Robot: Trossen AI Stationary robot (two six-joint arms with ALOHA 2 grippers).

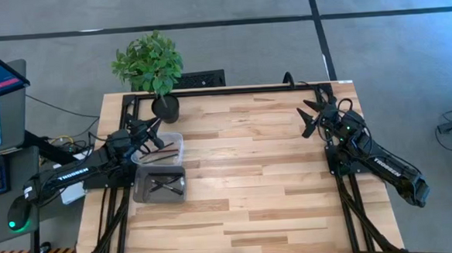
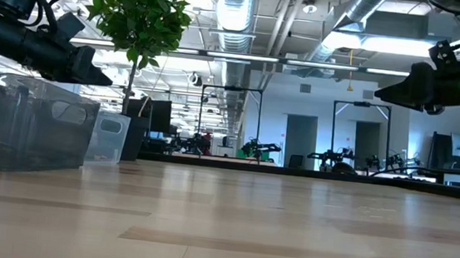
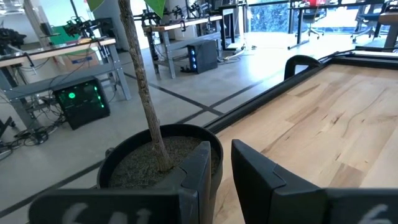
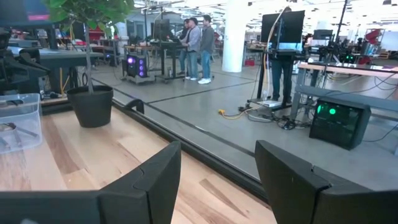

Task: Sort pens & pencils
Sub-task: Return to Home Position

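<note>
1. pens & pencils lie in clear bin and grey bin, just beside left pincer, which is slightly parted and empty.
2. right pincer is spread, well apart across worktop.
3. "TROSSEN" reads on left arm and right arm.

The tabletop is pale wood planks, smooth with a soft sheen. Its frame is matt black metal. Both bins are plastic: the far bin clear, the near bin smoky grey. The pot and the fingers of the left tool look matt black plastic.
</note>
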